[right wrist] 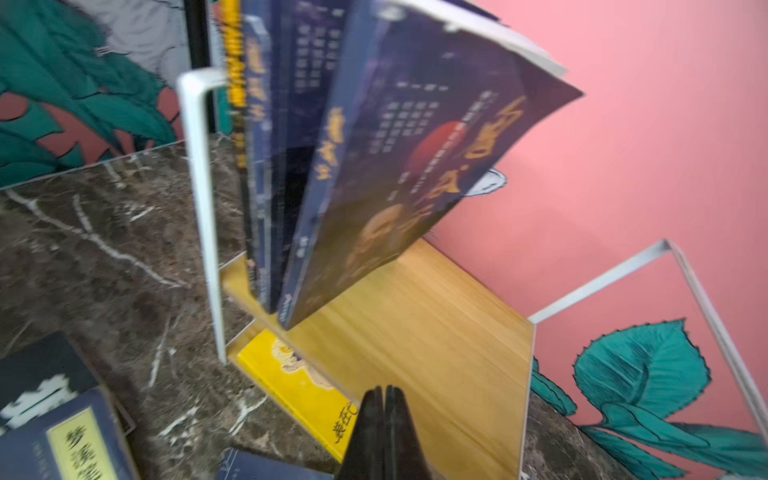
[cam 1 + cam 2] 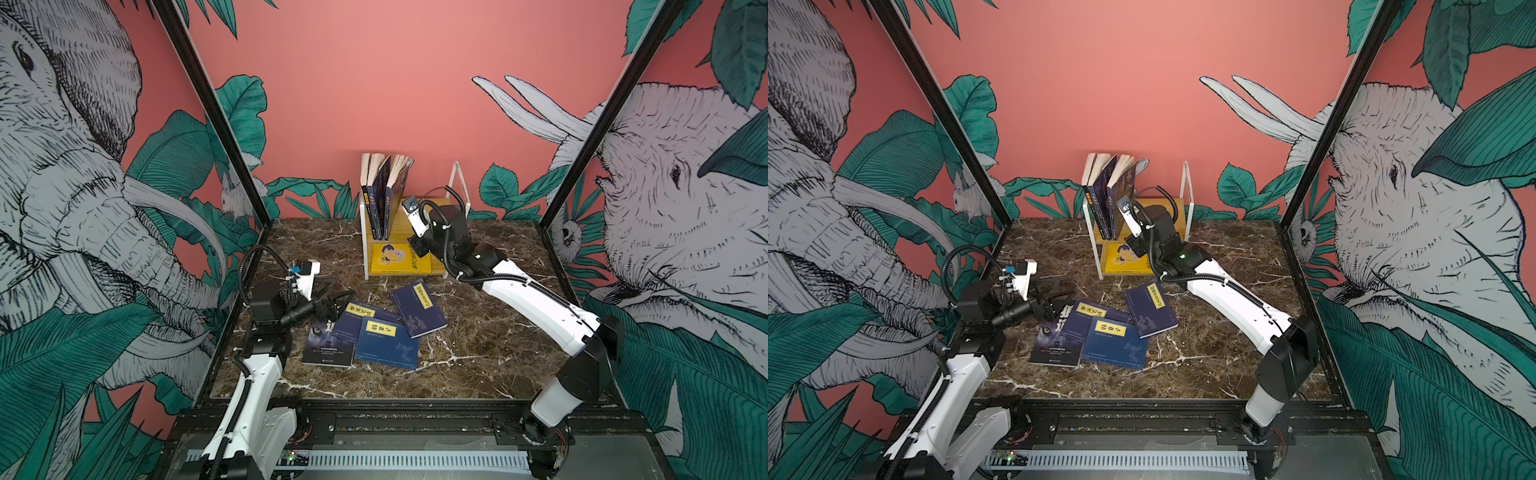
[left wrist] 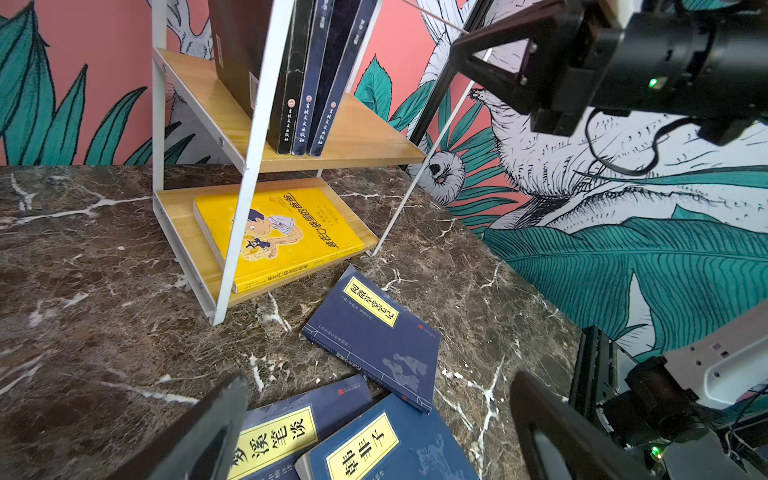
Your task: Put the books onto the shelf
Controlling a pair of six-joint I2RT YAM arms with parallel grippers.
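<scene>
My right gripper [image 1: 384, 399] is closed tight and holds nothing, just before the upper board of the shelf [image 1: 436, 324]. Three dark books [image 1: 395, 166] lean there, pages spreading; one careless push from me could tip them down. My left gripper [image 3: 378, 380] stands wide above four books [image 2: 388, 343] lying on the table [image 2: 478, 353].

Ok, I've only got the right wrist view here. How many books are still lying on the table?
Observer: Four: three navy books and the wolf book.
Operator: What's the left claw doing?
Observer: The left claw is open and empty, hovering by the wolf book's far end.
Operator: Which book is nearest the shelf?
Observer: One navy book, lying flat just in front of the shelf.
</scene>
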